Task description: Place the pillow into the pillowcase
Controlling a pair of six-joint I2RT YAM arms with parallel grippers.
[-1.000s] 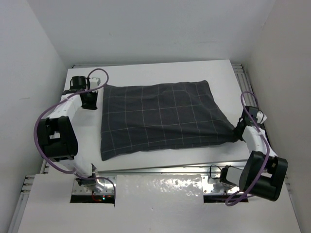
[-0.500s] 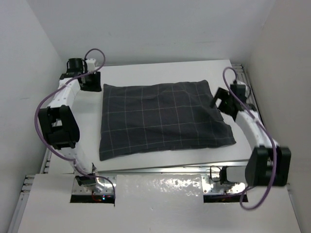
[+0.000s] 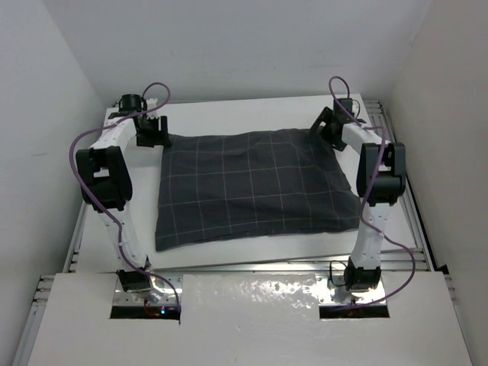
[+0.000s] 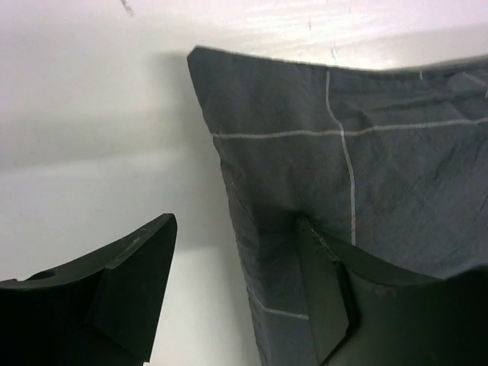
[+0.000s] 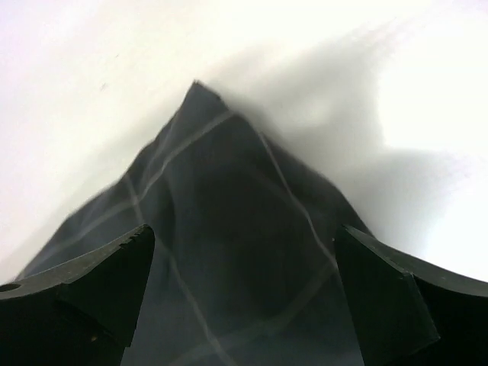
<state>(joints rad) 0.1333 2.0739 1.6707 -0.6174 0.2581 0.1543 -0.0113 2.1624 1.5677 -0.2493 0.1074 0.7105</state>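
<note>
The dark grey checked pillowcase (image 3: 252, 183) lies flat and plump on the white table (image 3: 229, 113). The pillow is hidden. My left gripper (image 3: 155, 134) stands open at the case's far left corner. In the left wrist view this gripper (image 4: 235, 219) straddles the pillowcase (image 4: 343, 168) edge, and its right finger (image 4: 332, 297) rests on the cloth. My right gripper (image 3: 325, 126) is open over the far right corner. The right wrist view shows that gripper (image 5: 244, 229) spread wide above the pillowcase (image 5: 229, 252) corner, holding nothing.
White walls close in the table at the back and both sides. A metal rail (image 3: 252, 267) runs along the near edge, with both arm bases (image 3: 137, 282) below it. Bare table shows left of the case and behind it.
Both grippers have opened. The right arm let go of the case's near right corner and swung to the far right corner. The left gripper stayed by the far left corner.
</note>
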